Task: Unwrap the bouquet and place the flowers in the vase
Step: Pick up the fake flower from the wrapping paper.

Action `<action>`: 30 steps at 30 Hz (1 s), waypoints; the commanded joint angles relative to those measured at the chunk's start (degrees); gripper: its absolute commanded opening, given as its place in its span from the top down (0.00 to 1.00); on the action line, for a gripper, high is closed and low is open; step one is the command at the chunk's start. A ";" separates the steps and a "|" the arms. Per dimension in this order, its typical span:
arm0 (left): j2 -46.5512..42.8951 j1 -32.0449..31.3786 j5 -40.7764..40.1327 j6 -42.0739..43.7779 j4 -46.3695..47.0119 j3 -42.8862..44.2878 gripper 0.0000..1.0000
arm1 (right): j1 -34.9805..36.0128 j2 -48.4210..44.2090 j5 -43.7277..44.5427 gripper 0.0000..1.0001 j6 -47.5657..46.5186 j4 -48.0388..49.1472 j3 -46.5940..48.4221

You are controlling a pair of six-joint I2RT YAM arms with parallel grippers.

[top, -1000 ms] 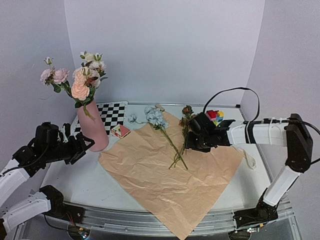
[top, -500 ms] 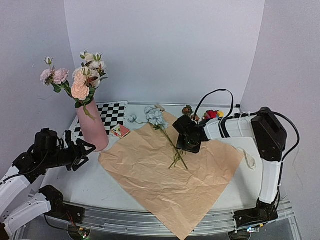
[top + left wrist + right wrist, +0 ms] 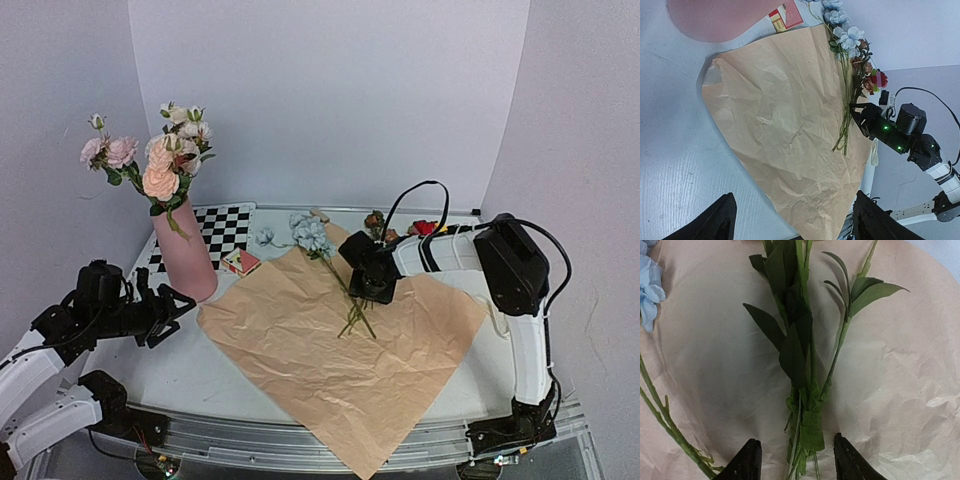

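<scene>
Our right gripper hangs spread, 1 finger either side of the flower stems lying on the kraft paper; we should close squarely on the taped base, then lift toward the pink vase. Left gripper hovers agape.

Pink vase stands upright near the worktop's far-left corner, holding white and peach-pink blooms. Crumpled kraft paper lies unfolded across the centre, with a pale blue flower and a rust-brown sprig lying over its far corner.
</scene>
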 commanded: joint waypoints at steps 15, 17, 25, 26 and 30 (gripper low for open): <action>0.07 -0.07 1.03 1.04 1.03 0.90 0.19 | -0.37 -12.25 7.58 1.00 -1.25 -4.33 -2.99; 0.11 -0.02 1.49 0.81 1.03 0.90 0.19 | -0.37 -15.72 8.67 1.00 -1.93 -4.30 -4.35; -0.07 -0.07 2.13 -0.37 1.04 1.16 0.19 | 0.00 -26.41 3.15 1.00 -19.29 4.16 -10.77; -0.07 -0.04 2.10 -0.47 1.11 1.09 0.19 | 0.12 -28.14 0.98 1.00 -21.90 7.41 -12.82; 0.07 -0.12 2.46 -1.13 1.18 0.98 0.19 | 0.16 -37.21 -9.83 1.00 -29.12 19.37 -23.06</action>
